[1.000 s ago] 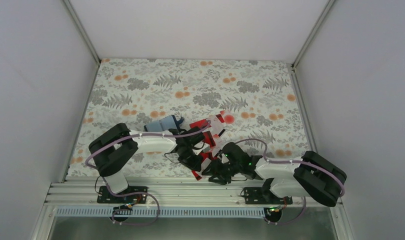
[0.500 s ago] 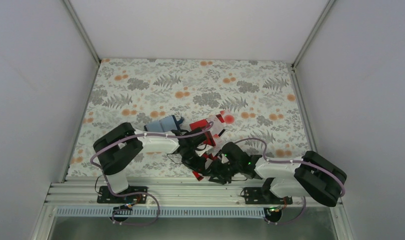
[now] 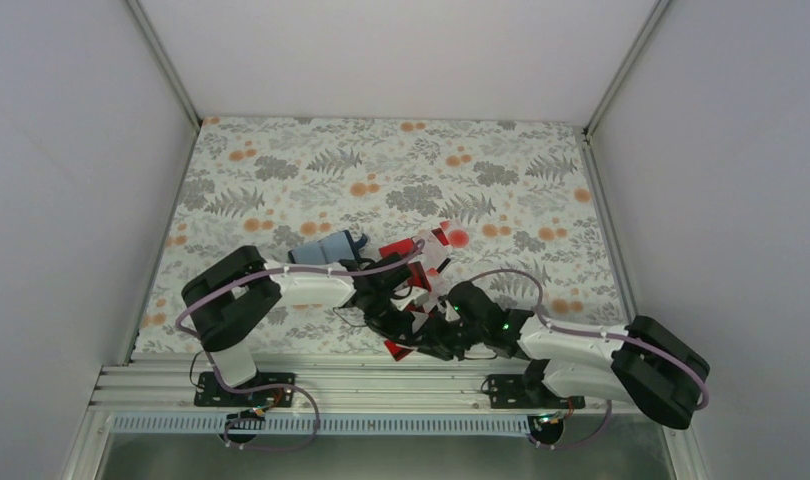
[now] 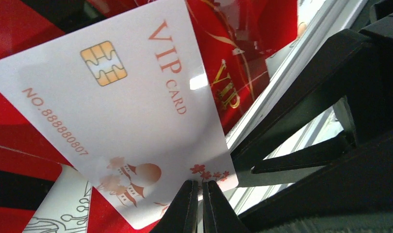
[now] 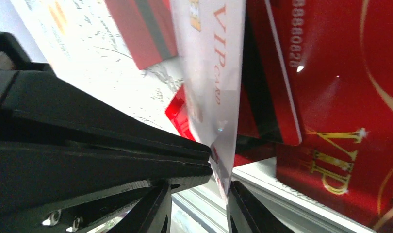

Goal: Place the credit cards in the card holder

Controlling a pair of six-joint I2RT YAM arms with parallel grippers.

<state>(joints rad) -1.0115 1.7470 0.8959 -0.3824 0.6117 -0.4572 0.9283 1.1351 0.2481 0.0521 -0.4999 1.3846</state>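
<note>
My left gripper (image 4: 200, 183) is shut on the lower edge of a white credit card (image 4: 122, 111) printed "VIP CARD", lifted above the other cards. In the right wrist view that white card (image 5: 214, 87) stands almost edge-on. Its lower corner hangs between the fingers of my right gripper (image 5: 199, 190), which is open, the right finger (image 5: 243, 208) close against the card. Both grippers meet near the table's front edge, left gripper (image 3: 406, 322) and right gripper (image 3: 436, 335). Several red credit cards (image 3: 421, 255) lie scattered behind them. The blue card holder (image 3: 326, 247) lies to their left.
An aluminium rail (image 3: 381, 385) runs along the table's near edge, right under the two grippers. Red cards (image 5: 340, 97) and a white one lie on the floral cloth (image 3: 381, 170). Grey walls close in the table on three sides.
The right arm has stayed beside the left gripper, and its jaws have narrowed around the white card's corner. The left gripper has kept its hold on the card.
</note>
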